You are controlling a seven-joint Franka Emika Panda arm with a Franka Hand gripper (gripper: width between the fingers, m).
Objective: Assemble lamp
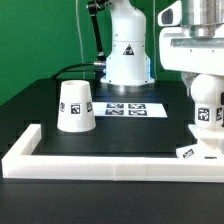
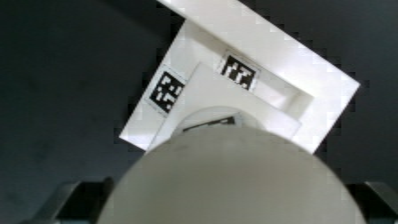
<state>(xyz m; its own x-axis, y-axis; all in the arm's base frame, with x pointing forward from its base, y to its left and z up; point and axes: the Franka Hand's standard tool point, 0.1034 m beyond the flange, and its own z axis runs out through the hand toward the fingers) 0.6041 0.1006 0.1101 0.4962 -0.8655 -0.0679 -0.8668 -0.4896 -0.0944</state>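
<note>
On the black table (image 1: 150, 135), the white plastic truncated-cone shade (image 1: 75, 105) stands at the exterior view's left. The marker board (image 1: 133, 108) lies mid-table, in front of the white arm pedestal (image 1: 128, 60). At the right, the white round-headed bulb (image 1: 205, 113) sits clasped in the two-finger gripper (image 1: 205, 120), directly over the flat angular white base (image 1: 196, 150). The base lies just behind the long white rail-like border (image 1: 110, 165) along the front edge.

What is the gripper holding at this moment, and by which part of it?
The gripper holds the bulb, clamped at its round head, with the stem end pointing toward the base.
</note>
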